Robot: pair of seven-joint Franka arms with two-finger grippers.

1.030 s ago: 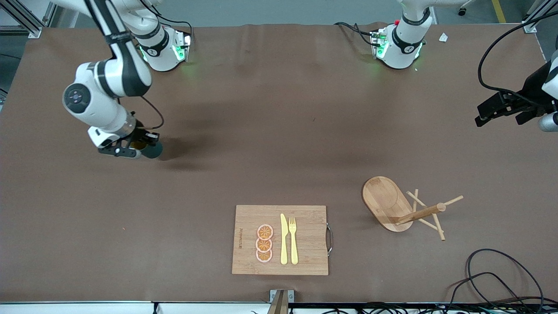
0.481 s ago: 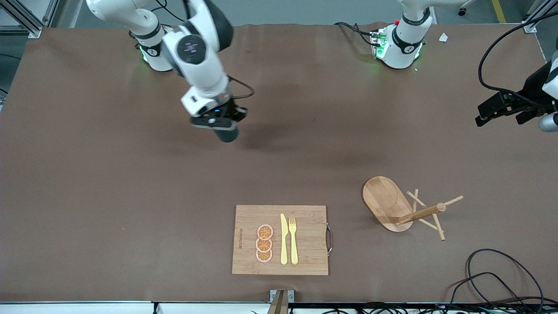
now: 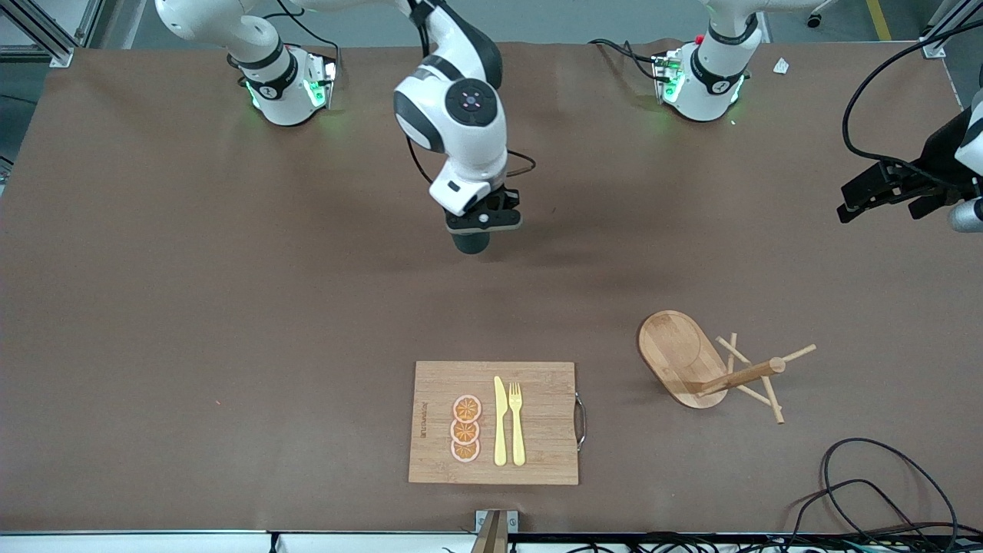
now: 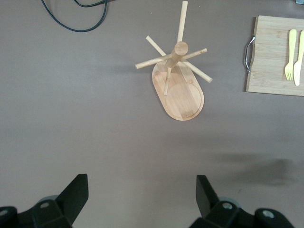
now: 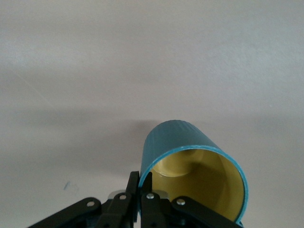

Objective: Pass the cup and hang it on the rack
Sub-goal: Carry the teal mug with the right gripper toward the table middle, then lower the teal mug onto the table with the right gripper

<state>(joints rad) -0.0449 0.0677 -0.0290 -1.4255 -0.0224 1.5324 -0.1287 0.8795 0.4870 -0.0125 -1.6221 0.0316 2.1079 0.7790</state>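
Note:
My right gripper [image 3: 478,227] is shut on the rim of the teal cup [image 3: 471,243] and holds it up over the middle of the table. In the right wrist view the fingers pinch the cup's wall [image 5: 180,137], with its yellow inside showing; its handle is hidden. The wooden rack [image 3: 710,366] stands toward the left arm's end of the table, nearer to the front camera; it also shows in the left wrist view [image 4: 178,78]. My left gripper [image 3: 883,192] is open and empty, up over the table's edge at the left arm's end, and waits.
A bamboo cutting board [image 3: 537,453] with a yellow knife [image 3: 500,421], a yellow fork [image 3: 516,422] and orange slices [image 3: 465,428] lies near the front edge. Black cables [image 3: 868,484] lie at the front corner by the rack.
My right arm has swung from the right arm's end of the table to over the middle, carrying the cup. The left arm has not moved.

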